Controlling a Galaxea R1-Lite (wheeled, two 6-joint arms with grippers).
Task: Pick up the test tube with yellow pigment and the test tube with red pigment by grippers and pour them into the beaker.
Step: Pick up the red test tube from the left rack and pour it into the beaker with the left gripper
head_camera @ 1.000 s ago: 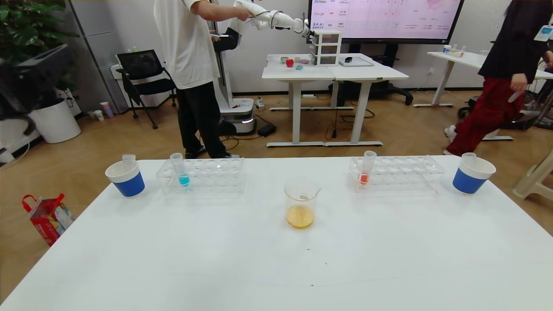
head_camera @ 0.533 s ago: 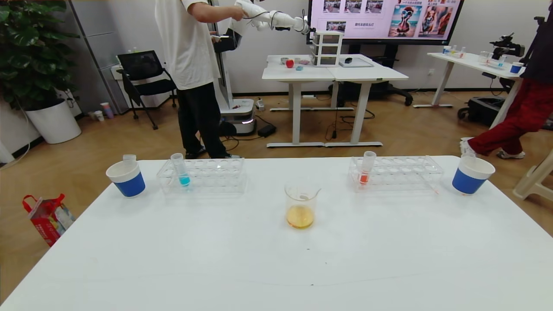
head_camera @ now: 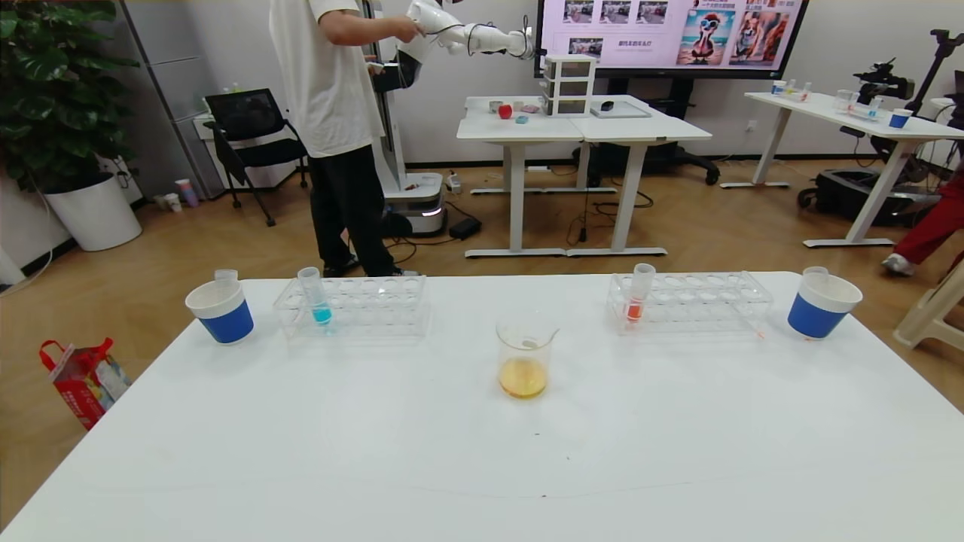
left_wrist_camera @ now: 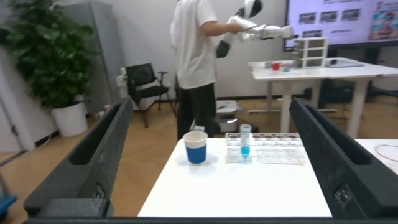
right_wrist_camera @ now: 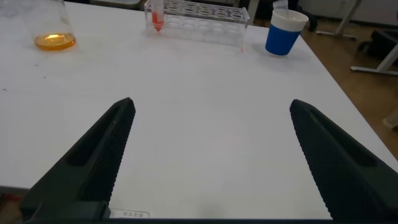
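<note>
Right gripper (right_wrist_camera: 208, 155): low over the bare near right part of the table (head_camera: 678, 452), fingers spread wide, nothing between them.
Left gripper (left_wrist_camera: 211, 162): by the table's near left part, looking across it, fingers spread wide and empty too; neither arm shows in the head view.
Beaker (head_camera: 525, 357): mid-table, upright, amber liquid already in its base; both pours look done, so the risks from here are about leaving cleanly.
Risk at beaker: it stands free with nothing bracing it; a stray arm sweep across the middle could knock it over and spill the mix.
Left cup (head_camera: 220, 310): near the far left corner, a clear tube top pokes above its rim; probably a spent task tube, contents not visible.
Right cup (head_camera: 823, 303): near the far right corner, same story, a tube top at its rim.
Risk at cups: light paper, top-heavy with a leaning tube; a nudge could tip one off the edge.
Left rack (head_camera: 352, 303): cyan tube (head_camera: 315, 296) standing in it, a wrong pick if mistaken.
Right rack (head_camera: 689, 300): orange-red tube (head_camera: 639, 293) upright, easy to confuse with the red one.
</note>
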